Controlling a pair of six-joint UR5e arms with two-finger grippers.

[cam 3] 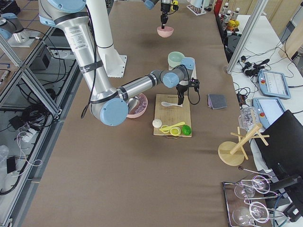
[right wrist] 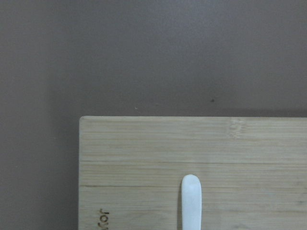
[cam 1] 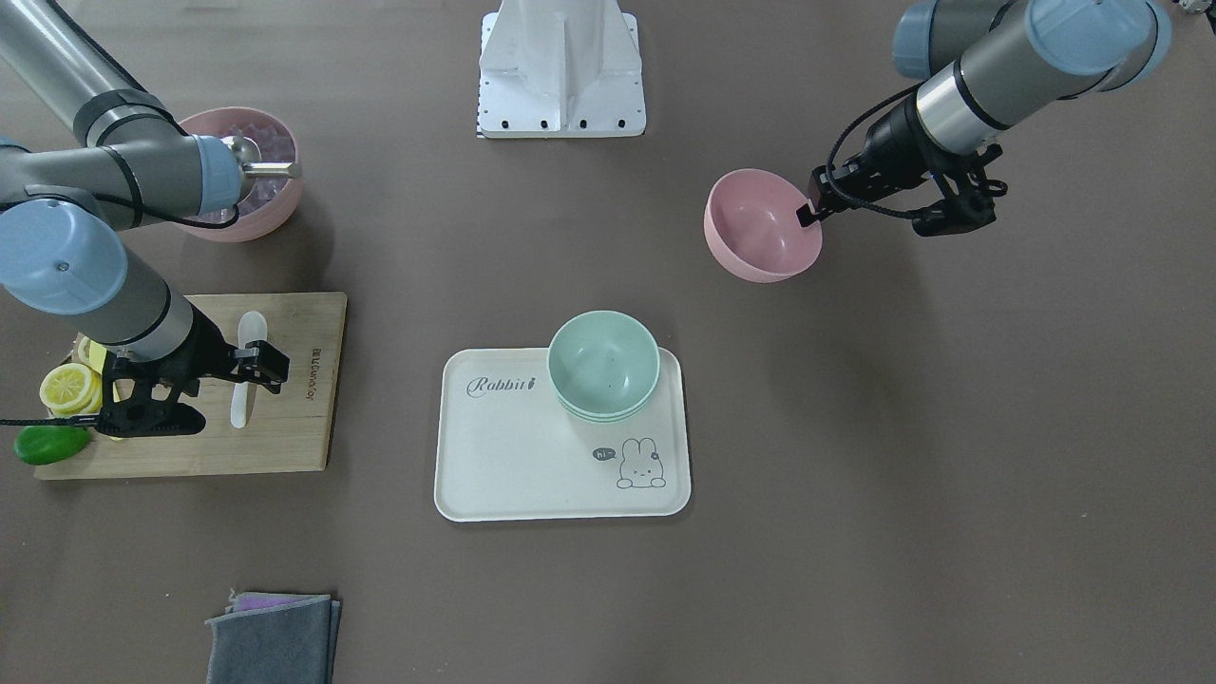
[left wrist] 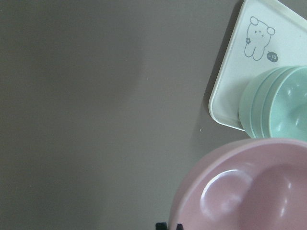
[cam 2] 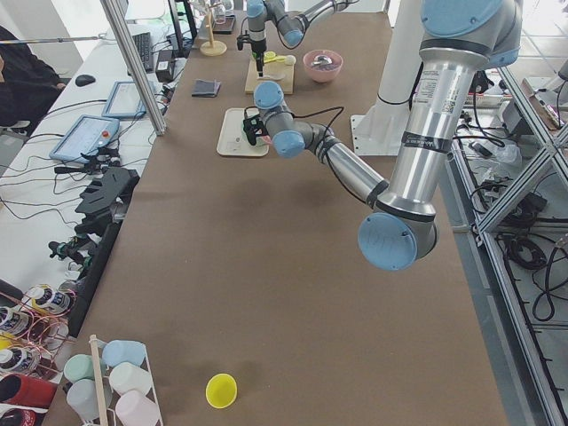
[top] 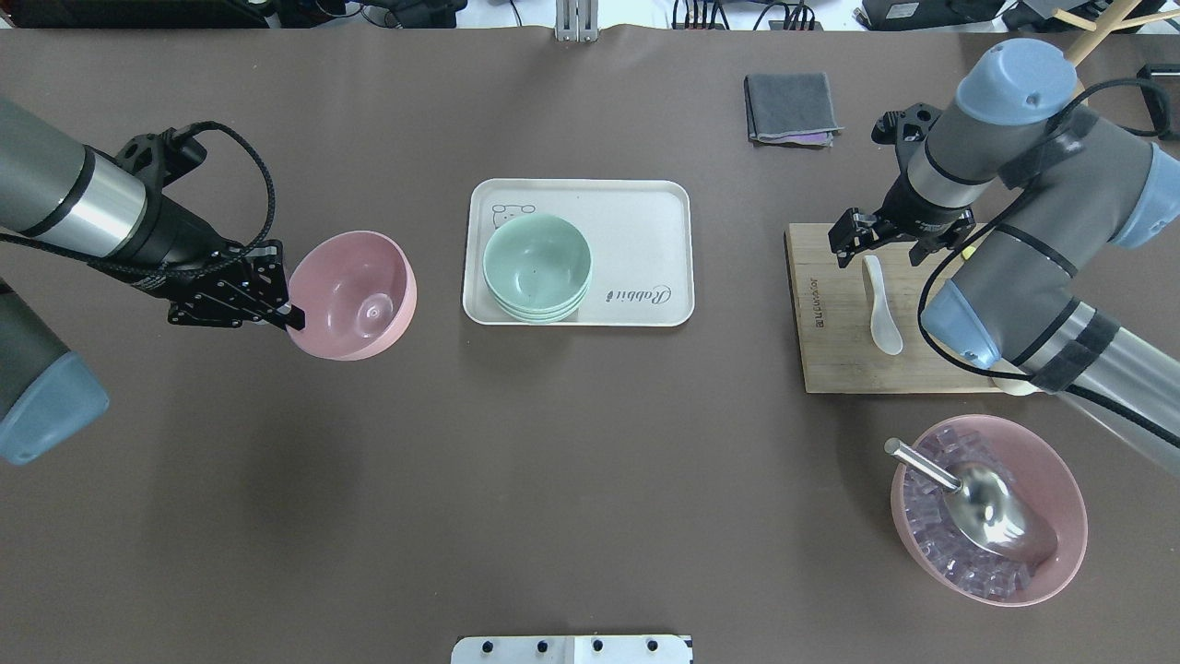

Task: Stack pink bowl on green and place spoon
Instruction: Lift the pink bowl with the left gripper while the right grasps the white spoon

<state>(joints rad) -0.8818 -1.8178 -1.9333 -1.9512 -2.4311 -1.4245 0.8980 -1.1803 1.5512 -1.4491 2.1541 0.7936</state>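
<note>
My left gripper (cam 1: 807, 211) (top: 288, 318) is shut on the rim of the empty pink bowl (cam 1: 760, 228) (top: 355, 295) (left wrist: 249, 191) and holds it tilted above the table, off to the side of the tray. A stack of green bowls (cam 1: 603, 366) (top: 536, 266) (left wrist: 283, 108) stands on the white rabbit tray (cam 1: 513, 456) (top: 636, 212). The white spoon (cam 1: 249, 332) (top: 883, 309) (right wrist: 191, 201) lies on the wooden board (cam 1: 294, 418) (top: 830, 350). My right gripper (cam 1: 237, 366) (top: 876, 242) is open, just above the spoon's handle end.
A second pink bowl (cam 1: 275, 204) (top: 1074, 516) with ice cubes and a metal scoop stands near the board. Lemon slices (cam 1: 68, 388) and a lime (cam 1: 49, 444) lie at the board's end. A folded grey cloth (cam 1: 275, 636) (top: 791, 106) lies at the far side.
</note>
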